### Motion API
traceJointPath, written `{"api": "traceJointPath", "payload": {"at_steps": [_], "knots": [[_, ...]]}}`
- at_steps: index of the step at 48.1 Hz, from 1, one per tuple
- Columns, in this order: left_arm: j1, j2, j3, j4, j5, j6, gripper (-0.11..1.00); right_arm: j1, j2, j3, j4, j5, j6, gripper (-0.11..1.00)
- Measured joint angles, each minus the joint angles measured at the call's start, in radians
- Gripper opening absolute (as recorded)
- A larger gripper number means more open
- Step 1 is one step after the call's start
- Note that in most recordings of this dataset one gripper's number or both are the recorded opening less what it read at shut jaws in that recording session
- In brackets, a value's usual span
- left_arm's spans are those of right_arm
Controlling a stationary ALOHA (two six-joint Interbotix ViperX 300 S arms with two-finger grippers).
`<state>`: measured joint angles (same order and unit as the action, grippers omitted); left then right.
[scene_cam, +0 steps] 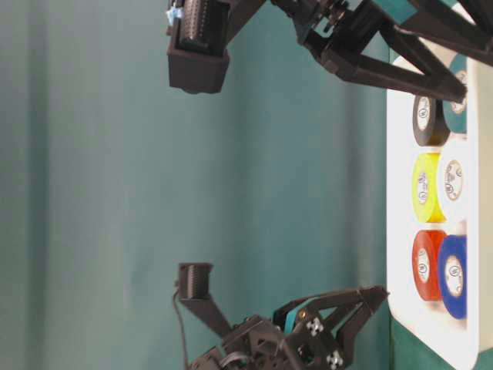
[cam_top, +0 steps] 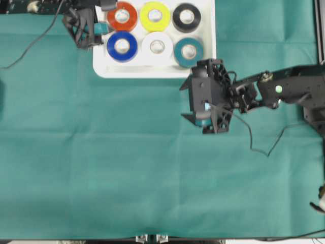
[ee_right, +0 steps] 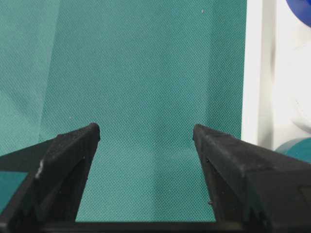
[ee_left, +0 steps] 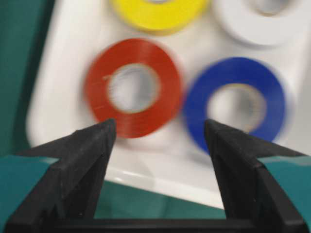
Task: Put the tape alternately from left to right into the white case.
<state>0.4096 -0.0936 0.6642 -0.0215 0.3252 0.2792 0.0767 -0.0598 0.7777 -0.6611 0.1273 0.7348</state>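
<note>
No writing can be read on the six rolls held in the case. Both the left gripper and right gripper are seen spread apart, empty.

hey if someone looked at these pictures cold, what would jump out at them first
Six bright tape rolls fill the white case at the top of the overhead view: red, yellow, black, then blue, white, teal. Both grippers are open and empty: left gripper, right gripper.

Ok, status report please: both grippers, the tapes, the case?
Left gripper jaws open, empty, at case edge. Right gripper jaws open, empty, over cloth. White case holds six rolls. Nothing in the way.
</note>
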Motion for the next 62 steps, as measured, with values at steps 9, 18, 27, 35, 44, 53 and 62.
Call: {"api": "traceJointPath", "payload": {"at_steps": [9, 18, 27, 35, 44, 53, 62], "knots": [[-0.123, -0.074, 0.057, 0.0, 0.0, 0.0, 0.96, 0.0, 0.0, -0.002, 0.002, 0.0, 0.0, 0.83], [-0.222, -0.129, 0.1, 0.0, -0.002, -0.006, 0.96, 0.0, -0.002, -0.002, 0.002, 0.0, 0.0, 0.83], [-0.324, -0.166, 0.14, -0.003, -0.021, -0.028, 0.95, 0.0, 0.0, -0.002, 0.002, 0.0, -0.002, 0.83], [-0.391, -0.173, 0.17, -0.006, -0.054, -0.114, 0.95, 0.0, -0.002, 0.0, 0.0, 0.0, 0.0, 0.83], [-0.426, -0.175, 0.193, -0.005, -0.06, -0.172, 0.95, 0.0, 0.0, -0.002, 0.002, 0.0, 0.0, 0.83], [-0.436, -0.175, 0.198, -0.006, -0.071, -0.183, 0.95, 0.0, 0.0, 0.0, 0.002, -0.002, 0.0, 0.83], [-0.434, -0.196, 0.201, -0.006, -0.072, -0.183, 0.95, 0.0, -0.002, -0.002, 0.002, -0.002, 0.0, 0.83]]}}
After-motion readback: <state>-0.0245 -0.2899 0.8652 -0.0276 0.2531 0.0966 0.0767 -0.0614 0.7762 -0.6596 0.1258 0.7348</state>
